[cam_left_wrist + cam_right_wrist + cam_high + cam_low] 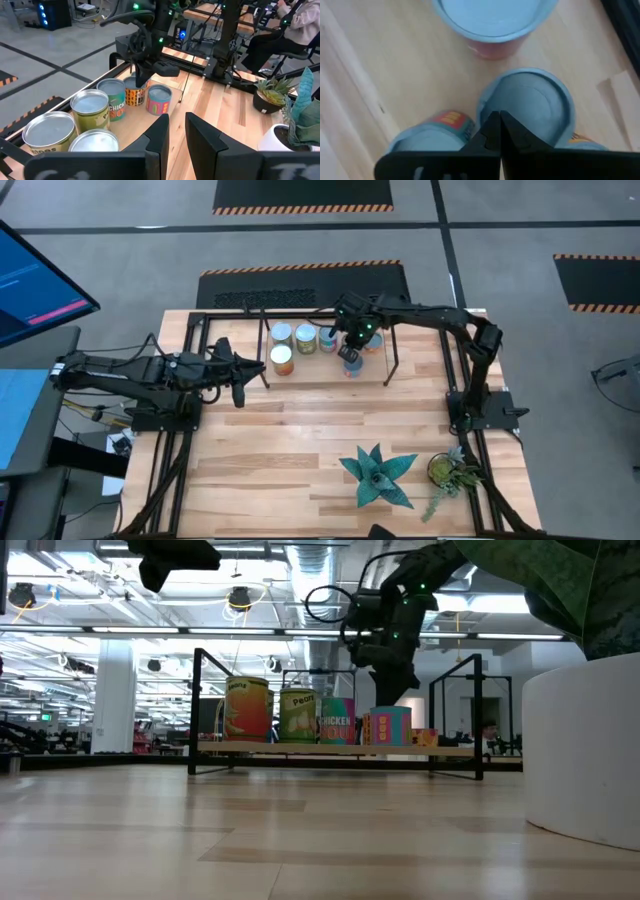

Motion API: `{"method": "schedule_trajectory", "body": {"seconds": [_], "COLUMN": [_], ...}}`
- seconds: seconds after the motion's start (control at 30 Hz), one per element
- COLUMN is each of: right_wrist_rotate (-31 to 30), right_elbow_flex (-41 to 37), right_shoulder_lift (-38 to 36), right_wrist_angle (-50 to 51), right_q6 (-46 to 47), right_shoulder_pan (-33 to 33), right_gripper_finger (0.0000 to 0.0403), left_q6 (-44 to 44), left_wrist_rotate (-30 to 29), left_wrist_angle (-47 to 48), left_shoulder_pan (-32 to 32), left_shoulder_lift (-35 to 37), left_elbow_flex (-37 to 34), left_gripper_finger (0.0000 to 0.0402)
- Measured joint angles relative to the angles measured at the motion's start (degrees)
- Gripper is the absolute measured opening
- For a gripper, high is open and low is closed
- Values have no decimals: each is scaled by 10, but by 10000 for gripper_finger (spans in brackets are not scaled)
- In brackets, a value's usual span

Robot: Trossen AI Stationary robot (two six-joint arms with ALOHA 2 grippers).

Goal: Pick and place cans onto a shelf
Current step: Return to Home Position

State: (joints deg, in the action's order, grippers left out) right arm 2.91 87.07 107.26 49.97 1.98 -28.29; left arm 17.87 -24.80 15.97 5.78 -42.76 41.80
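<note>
Several cans stand upright on their bases on the shelf [330,748] at the table's far middle: an orange one [247,710], a green one [297,715], a pink-and-teal one [337,722] and a bluish one [390,725]. From above their silver tops show [306,338]. My right gripper [350,342] hangs shut, pointing down, its tips level with the can tops [527,107] in the low view [388,675]. My left gripper [242,378] is open and empty, held level left of the shelf, facing the cans [177,132].
Two potted plants stand at the table's near right: a teal spiky one [378,475] and a small green one [447,470]. A white pot [585,750] fills the low view's right. A monitor [30,280] is off the left edge. A person [300,20] sits beyond the table.
</note>
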Motion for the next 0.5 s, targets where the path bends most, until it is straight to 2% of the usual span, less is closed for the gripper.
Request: {"method": "schedule_trajectory", "body": {"seconds": [0.5], "right_wrist_rotate": [0], "right_elbow_flex": [-7], "right_shoulder_lift": [0], "right_wrist_angle": [-19], "right_q6": [-3], "right_shoulder_pan": [-19], "right_gripper_finger": [10], "left_q6": [0], "left_wrist_rotate": [0], "left_wrist_angle": [0], "left_shoulder_pan": [0], "left_shoulder_lift": [0], "left_elbow_flex": [0], "left_gripper_finger": [52]}}
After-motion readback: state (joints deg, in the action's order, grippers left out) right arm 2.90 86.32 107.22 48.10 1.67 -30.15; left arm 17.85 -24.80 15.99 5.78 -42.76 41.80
